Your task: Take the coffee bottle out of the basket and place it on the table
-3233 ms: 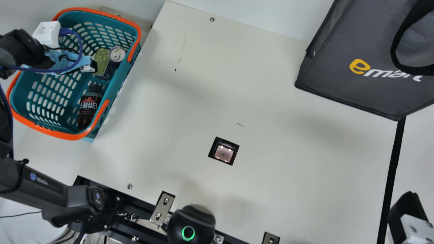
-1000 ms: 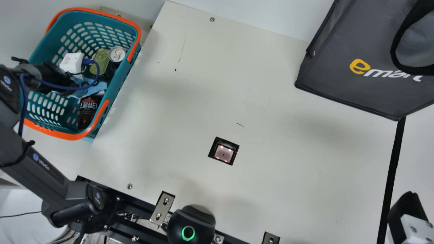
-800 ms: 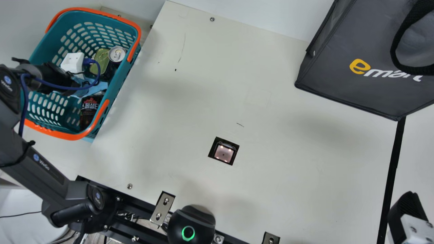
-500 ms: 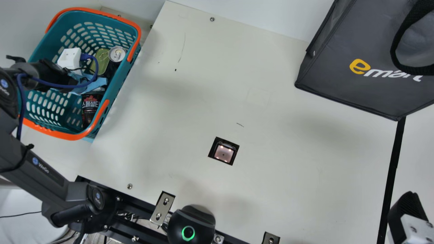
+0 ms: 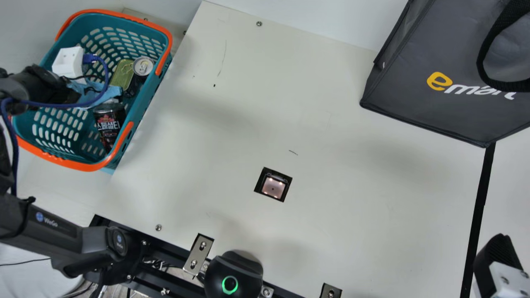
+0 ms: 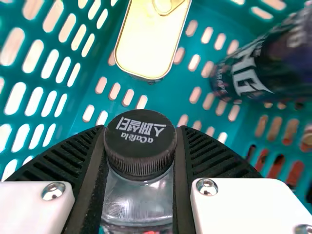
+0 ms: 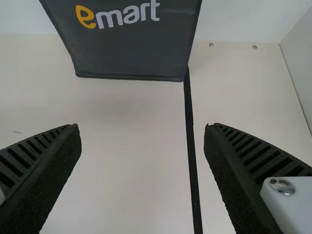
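Your left pincer [image 6: 141,129] clasps the coffee bottle [image 6: 139,195] for lifting out, so you should clear the basket [image 5: 83,166] before heading right to the counter [image 5: 232,103].

You see the bottle [image 5: 109,127], black-capped and dark-labelled, which is gripped inside the basket [image 5: 85,167]. This basket is teal, with orange rim, and stands at the cream table's [image 5: 232,124] edge.

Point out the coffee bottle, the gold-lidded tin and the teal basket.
Coffee bottle [image 5: 109,126]: main view, on its printed label.
Gold-lidded tin [image 6: 152,43]: left wrist view, on the lid, clear of the pull tab.
Teal basket [image 5: 143,100]: main view, on its wall nearest the table's middle.
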{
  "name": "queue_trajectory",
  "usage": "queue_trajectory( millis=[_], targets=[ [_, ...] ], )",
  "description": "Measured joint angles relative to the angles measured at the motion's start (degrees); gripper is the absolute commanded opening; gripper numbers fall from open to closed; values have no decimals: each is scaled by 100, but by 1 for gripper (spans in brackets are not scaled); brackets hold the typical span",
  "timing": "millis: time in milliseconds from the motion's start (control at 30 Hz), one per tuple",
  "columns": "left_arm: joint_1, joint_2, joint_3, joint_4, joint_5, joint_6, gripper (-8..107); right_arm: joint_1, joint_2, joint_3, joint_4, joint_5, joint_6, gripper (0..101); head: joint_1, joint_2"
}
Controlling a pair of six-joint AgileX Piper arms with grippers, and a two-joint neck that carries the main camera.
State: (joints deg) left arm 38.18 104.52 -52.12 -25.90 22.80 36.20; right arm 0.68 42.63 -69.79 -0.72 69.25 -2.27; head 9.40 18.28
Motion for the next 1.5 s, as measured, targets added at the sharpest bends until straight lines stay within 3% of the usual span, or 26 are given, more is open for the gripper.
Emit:
queue_trajectory(
  millis=[633,1500],
  targets=[
    [245,-1392,143,282,875,-232,10,0,0,0,0,0,0,91,0,0],
    [476,-2743,-821,131,2225,-241,10,0,0,0,0,0,0,91,0,0]
  ],
)
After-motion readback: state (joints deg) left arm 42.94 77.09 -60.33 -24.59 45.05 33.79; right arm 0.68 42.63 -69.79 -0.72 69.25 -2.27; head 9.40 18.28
